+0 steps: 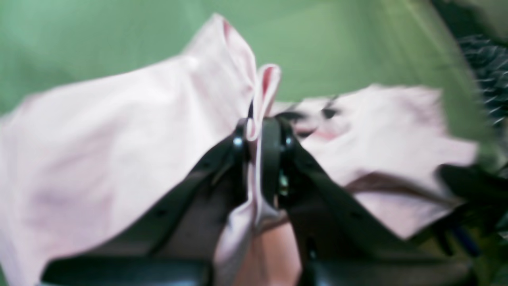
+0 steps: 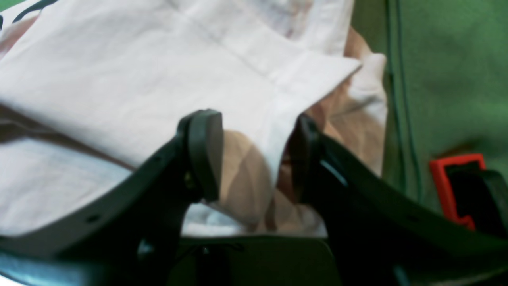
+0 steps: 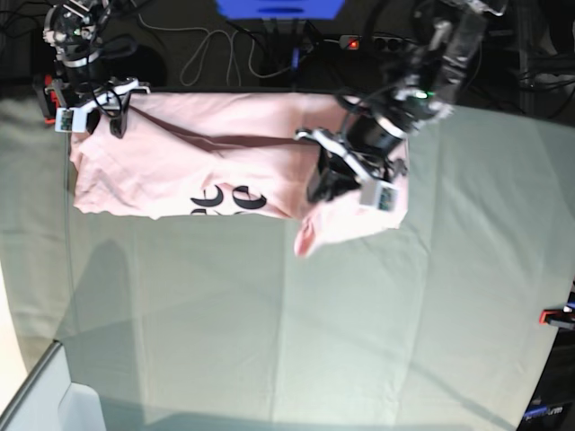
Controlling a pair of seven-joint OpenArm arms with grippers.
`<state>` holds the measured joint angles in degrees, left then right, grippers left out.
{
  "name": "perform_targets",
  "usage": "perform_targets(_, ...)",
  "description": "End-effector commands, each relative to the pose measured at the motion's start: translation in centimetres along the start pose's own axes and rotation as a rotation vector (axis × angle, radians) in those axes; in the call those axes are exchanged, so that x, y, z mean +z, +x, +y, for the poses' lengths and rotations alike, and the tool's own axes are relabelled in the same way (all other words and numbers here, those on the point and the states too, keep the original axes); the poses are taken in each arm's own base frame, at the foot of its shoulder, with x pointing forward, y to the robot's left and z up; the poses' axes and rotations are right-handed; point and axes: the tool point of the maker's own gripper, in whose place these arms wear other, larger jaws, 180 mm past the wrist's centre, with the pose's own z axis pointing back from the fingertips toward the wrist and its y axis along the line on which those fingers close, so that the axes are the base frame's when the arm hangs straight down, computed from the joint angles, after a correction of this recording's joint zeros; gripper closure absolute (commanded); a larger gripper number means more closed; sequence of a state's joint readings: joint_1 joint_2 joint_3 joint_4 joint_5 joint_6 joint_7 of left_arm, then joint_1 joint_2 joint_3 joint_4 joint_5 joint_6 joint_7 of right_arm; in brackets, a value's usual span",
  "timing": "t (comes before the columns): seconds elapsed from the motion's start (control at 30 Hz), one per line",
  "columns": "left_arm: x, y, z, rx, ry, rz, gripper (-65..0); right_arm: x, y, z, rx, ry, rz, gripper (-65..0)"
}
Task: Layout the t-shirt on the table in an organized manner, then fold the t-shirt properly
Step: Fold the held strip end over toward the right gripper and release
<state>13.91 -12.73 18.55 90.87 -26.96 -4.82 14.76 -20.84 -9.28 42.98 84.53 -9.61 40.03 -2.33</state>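
The pale pink t-shirt (image 3: pixel 198 162) lies bunched along the far side of the table (image 3: pixel 269 341), with part of its black lettering (image 3: pixel 229 199) showing at the near hem. My left gripper (image 3: pixel 325 184) is over the shirt's right end. In the left wrist view it (image 1: pixel 262 133) is shut on an upright fold of pink t-shirt (image 1: pixel 99 139). My right gripper (image 3: pixel 117 117) is at the shirt's far left corner. In its wrist view the right gripper (image 2: pixel 254 159) has its jaws apart, with a hemmed edge of the t-shirt (image 2: pixel 139 79) hanging between them.
A red-and-black clamp (image 2: pixel 448 186) sits on the green cloth beside the right gripper, and another clamp (image 3: pixel 552 316) is at the table's right edge. Cables and a power strip (image 3: pixel 368 42) lie beyond the far edge. A pale box corner (image 3: pixel 36 404) is at the near left.
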Motion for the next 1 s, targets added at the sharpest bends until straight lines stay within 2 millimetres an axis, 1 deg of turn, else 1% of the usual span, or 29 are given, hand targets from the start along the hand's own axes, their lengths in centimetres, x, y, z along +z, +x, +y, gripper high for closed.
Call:
perform_targets(0.0, -0.3, 1.1, -1.1, -0.014, -0.033, -0.041, -0.1, 0.2, 1.2, -0.4, 0.003, -0.007, -0.046, -27.3)
perform_targets(0.07, -0.6, 0.3, -2.0, -0.038, -0.047, -0.022, -0.1, 0.2, 1.2, -0.4, 0.004, -0.007, -0.048, -27.3)
perform_targets(0.13, -0.9, -0.2, -3.5, -0.060, -0.074, -0.014, -0.1, 0.2, 1.2, -0.4, 0.004, -0.009, -0.047, -27.3)
perform_targets(0.23, -0.9, -0.7, -4.5, -0.092, -0.096, -0.003, -0.1, 0.2, 1.2, -0.4, 0.004, -0.009, -0.047, -27.3)
perform_targets(0.3, -1.0, -0.9, -5.4, -0.090, -0.115, 0.000, -0.1, 0.2, 1.2, -0.4, 0.004, -0.009, -0.047, -27.3)
perform_targets(0.37, -1.4, -0.5, -6.2, -0.094, -0.132, -0.009, -0.1, 0.2, 1.2, -0.4, 0.004, -0.009, -0.047, -27.3)
perform_targets(0.7, -1.8, -1.0, -5.7, -0.086, -0.122, 0.009, -0.5, 0.3, 1.2, -0.4, 0.004, -0.009, -0.046, -27.3)
perform_targets(0.77, -1.8, -1.4, -6.3, -0.088, -0.134, 0.017, -1.3, 0.3, 1.2, -0.4, 0.004, -0.009, -0.046, -27.3)
perform_targets(0.83, -1.7, -1.8, -6.9, -0.095, -0.153, 0.028, -5.7, 0.3, 1.1, -0.4, 0.004, -0.009, -0.044, -27.3)
perform_targets(0.97, -1.5, -2.4, -8.3, -0.109, -0.187, 0.042, -20.8, 0.3, 1.1, -0.4, 0.004, -0.009, -0.044, -27.3)
